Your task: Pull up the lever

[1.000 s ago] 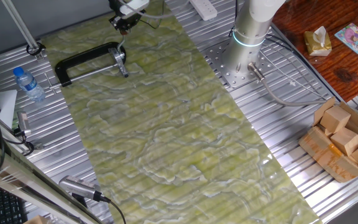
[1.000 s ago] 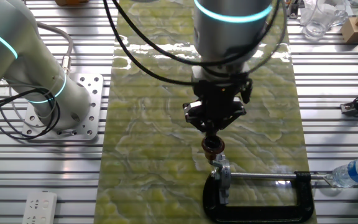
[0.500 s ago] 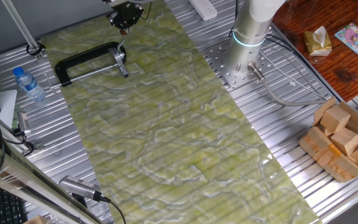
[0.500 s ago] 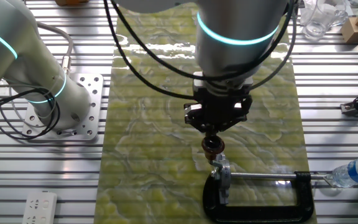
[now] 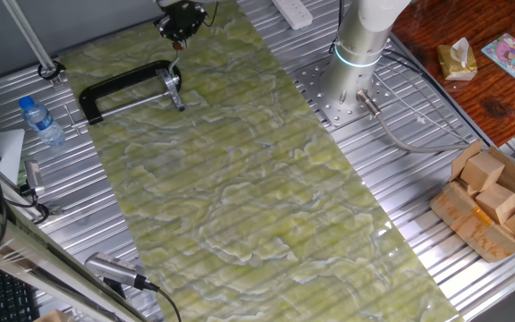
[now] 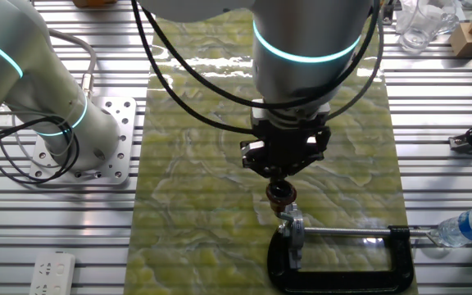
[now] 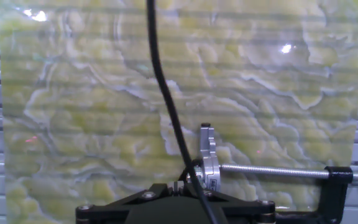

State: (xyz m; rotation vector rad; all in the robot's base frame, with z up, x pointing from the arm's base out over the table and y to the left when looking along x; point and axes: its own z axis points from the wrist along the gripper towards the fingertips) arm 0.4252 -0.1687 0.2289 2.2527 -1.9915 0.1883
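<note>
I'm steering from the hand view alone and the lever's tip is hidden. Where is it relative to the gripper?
Observer: The other fixed view shows the lever, red-brown tip up, right below the gripper. I cannot tell if they touch.
Operator: What does it stand on?
Observer: It rises from the screw end of the black C-clamp.
Operator: Anything beyond the clamp's other end?
Observer: A water bottle lies there on the metal table.

one clamp [image 5: 129, 89], one bottle [image 5: 41, 121], four wooden blocks [image 5: 501, 193].
</note>
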